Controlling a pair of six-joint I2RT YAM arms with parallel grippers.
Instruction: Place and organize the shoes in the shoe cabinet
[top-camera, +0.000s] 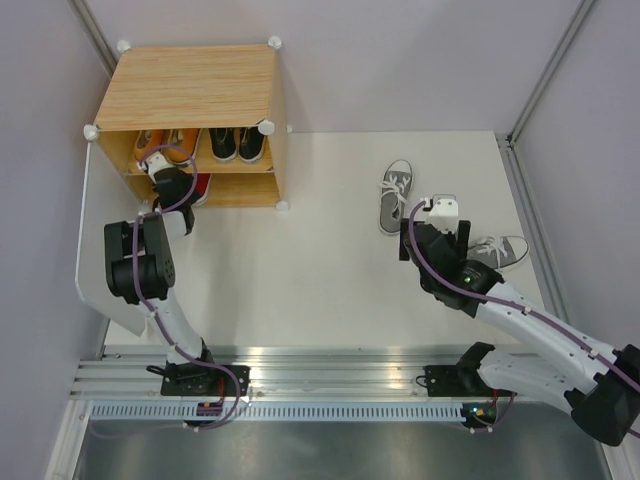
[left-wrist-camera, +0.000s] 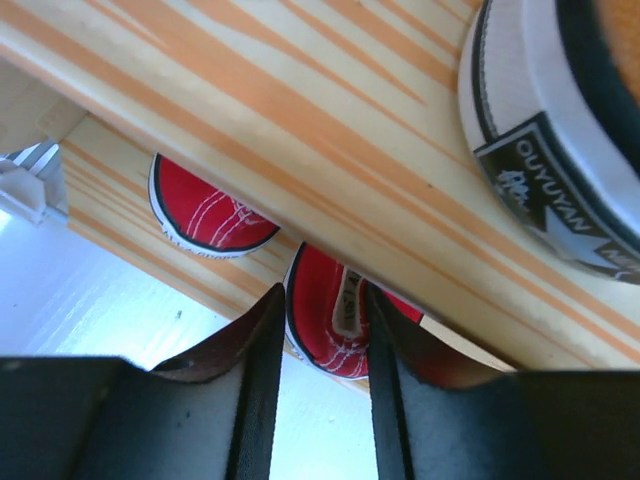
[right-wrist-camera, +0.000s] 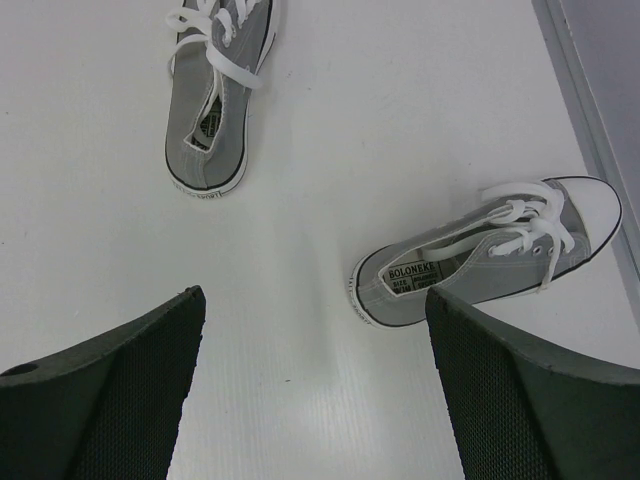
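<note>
Top external view gives me the shoe cabinet (top-camera: 190, 85) at the far left of the table (top-camera: 320, 280). An orange pair (top-camera: 165, 145) and a black pair (top-camera: 237, 143) sit side by side on its upper level. My left gripper (top-camera: 172, 188) is at the mouth of the lower compartment.

On the left wrist camera, the fingers (left-wrist-camera: 262, 330) stand a little apart, with a narrow gap between them. Through that gap I see the heel of a red shoe (left-wrist-camera: 325, 325) lying under the inner shelf (left-wrist-camera: 300, 120). I see nothing clamped, though I cannot tell whether the tips touch it. Its insole label is too tilted to read. A second red shoe (left-wrist-camera: 215, 215) lies just beside it, further in. Above the shelf, an orange shoe's heel (left-wrist-camera: 540, 110) carries a grey patch reading "OUYUYAN".

On the right wrist camera, my right gripper (right-wrist-camera: 312, 300) hangs over the bare table with its fingers spread wide, holding nothing. One grey shoe (right-wrist-camera: 490, 255) sits upright near the right finger, its insole tag reading "BOLONEKE". The other grey shoe (right-wrist-camera: 215, 100) sits upright, well apart from the first. Its tag is too small to read.
</note>
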